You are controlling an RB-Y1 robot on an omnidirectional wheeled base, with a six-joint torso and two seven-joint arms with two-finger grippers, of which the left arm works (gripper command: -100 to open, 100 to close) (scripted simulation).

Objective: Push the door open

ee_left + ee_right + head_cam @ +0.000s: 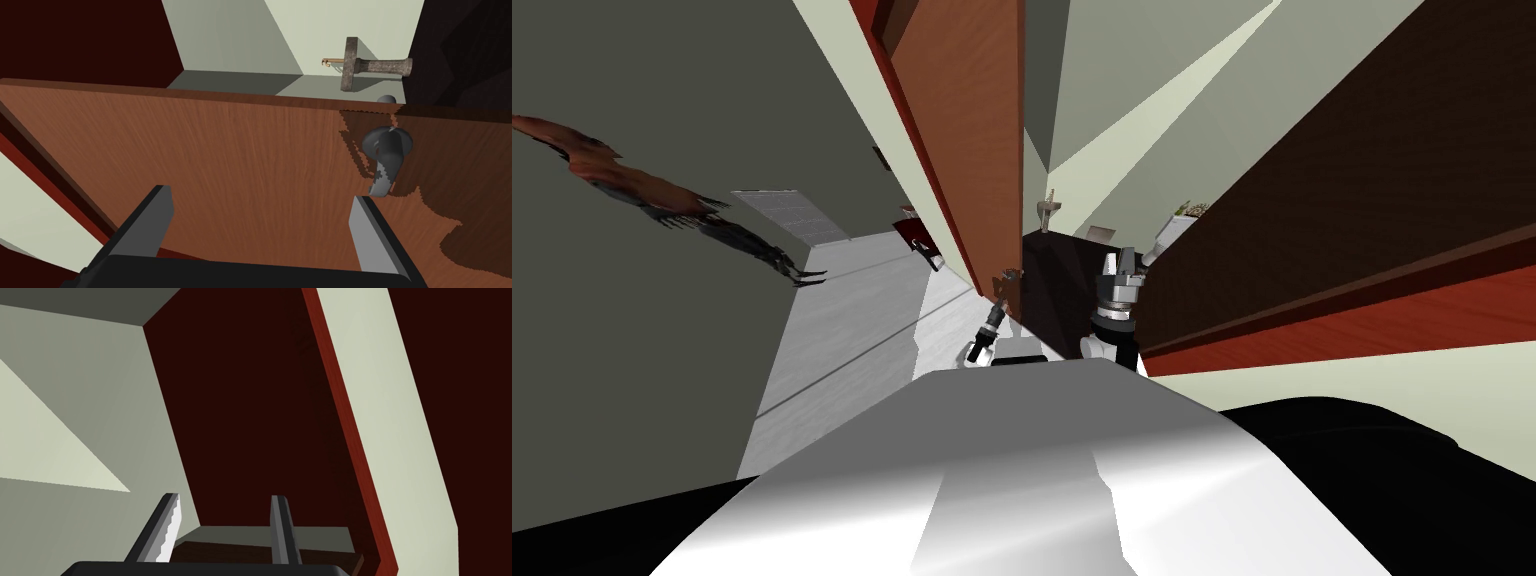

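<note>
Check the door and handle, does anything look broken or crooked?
Nothing stands out. The door is ajar and unmarked, its handle looks whole, and the left gripper faces the panel, open.

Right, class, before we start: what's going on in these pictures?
A two-armed robot is working at a brown wooden door. Its open left gripper faces the door panel at close range, beside the grey lever handle rather than on it. Whether it touches the wood cannot be told. The door looks ajar, with a pale-walled room showing past its edge. The right gripper, open and empty, is held up to the right of the door.
</note>
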